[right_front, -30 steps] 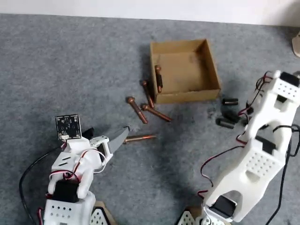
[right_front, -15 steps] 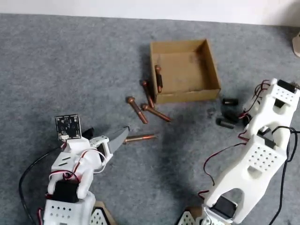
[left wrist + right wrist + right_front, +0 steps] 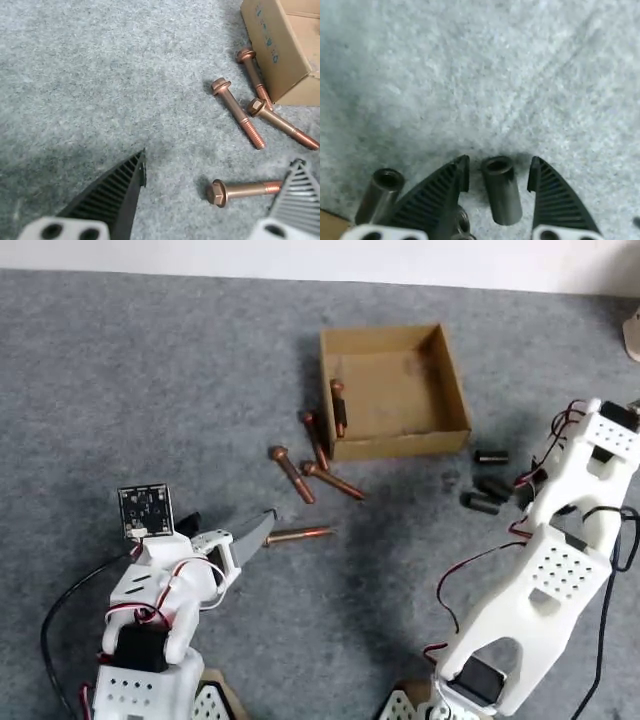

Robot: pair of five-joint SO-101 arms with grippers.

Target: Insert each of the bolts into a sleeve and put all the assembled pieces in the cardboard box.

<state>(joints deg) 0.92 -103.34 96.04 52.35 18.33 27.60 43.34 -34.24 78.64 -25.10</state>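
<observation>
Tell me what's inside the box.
One bare bolt lies inside the box, along its left wall as the high view shows it. The rest of the floor looks bare. The near wall hides the strip of floor just behind it.

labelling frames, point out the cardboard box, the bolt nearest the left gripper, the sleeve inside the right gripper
cardboard box [image 3: 400, 445], high view, front wall
bolt [image 3: 245, 190], left wrist view, shank
sleeve [image 3: 502, 200], right wrist view, side wall

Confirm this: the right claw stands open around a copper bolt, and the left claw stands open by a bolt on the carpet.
One error: the right claw stands open around a dark sleeve, not a copper bolt, as the right wrist view shows. The left claw stands open by a bolt on the carpet.
</observation>
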